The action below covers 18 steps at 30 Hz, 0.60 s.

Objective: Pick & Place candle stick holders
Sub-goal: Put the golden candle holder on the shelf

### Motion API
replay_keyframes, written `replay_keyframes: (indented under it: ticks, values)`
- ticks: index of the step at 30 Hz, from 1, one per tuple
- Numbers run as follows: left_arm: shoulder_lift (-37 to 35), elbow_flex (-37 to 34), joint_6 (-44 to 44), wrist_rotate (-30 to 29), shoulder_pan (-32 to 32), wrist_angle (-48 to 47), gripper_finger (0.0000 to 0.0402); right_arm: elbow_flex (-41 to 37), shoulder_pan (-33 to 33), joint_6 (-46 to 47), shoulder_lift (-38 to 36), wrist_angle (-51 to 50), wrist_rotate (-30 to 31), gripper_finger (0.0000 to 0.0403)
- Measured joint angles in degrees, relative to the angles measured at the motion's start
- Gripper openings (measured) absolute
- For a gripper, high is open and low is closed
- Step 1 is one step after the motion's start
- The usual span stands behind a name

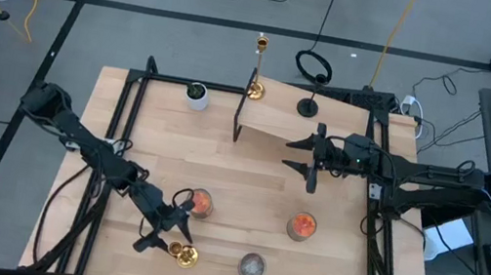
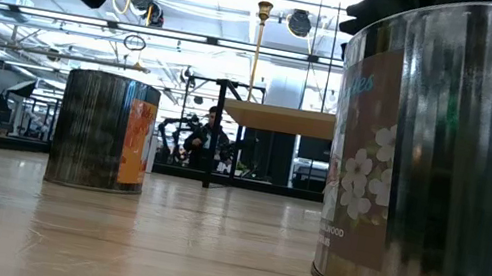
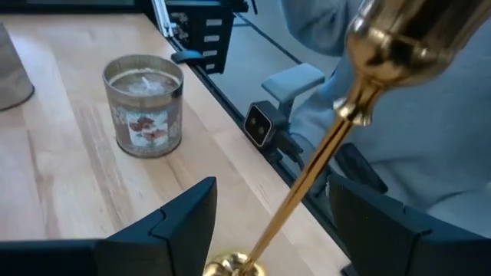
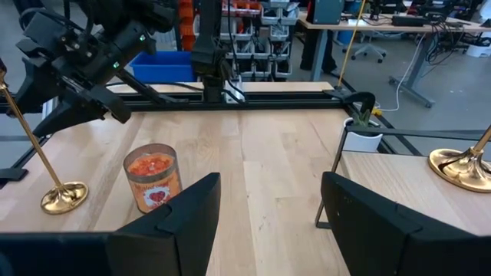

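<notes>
A gold holder (image 1: 182,254) stands on its round base near the table's front edge. My left gripper (image 1: 175,231) is open, its fingers on either side of the holder's slanting stem (image 3: 307,180), apart from it. Two orange-red jars (image 1: 201,203) (image 1: 302,227) and a clear-grey jar (image 1: 252,267) stand on the table. A second gold holder (image 1: 255,88) and a black holder (image 1: 307,108) stand on a raised wooden shelf (image 1: 326,126) at the back. My right gripper (image 1: 307,161) is open and empty, near the shelf's front edge.
A small white cup (image 1: 197,95) stands at the back left, beside the shelf's black upright (image 1: 239,117). Black frame rails (image 1: 120,118) run along the table's left and right sides. In the low view the grey jar (image 2: 445,163) fills the right, close by.
</notes>
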Motion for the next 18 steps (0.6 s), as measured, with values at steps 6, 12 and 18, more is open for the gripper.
replay_keyframes:
  ticks: [6, 12, 18]
  values:
    - [0.00, 0.00, 2.49, -0.02, 0.00, 0.09, 0.0255, 0.00, 0.00, 0.00, -0.01, -0.02, -0.01, 0.0224]
    - [0.00, 0.00, 5.72, -3.55, 0.00, 1.00, 0.0255, 0.00, -0.02, 0.00, -0.02, -0.02, -0.02, 0.0224]
    - [0.00, 0.00, 6.76, -4.00, -0.38, 2.04, 0.0228, 0.00, 0.00, -0.02, 0.00, -0.02, -0.04, 0.0224]
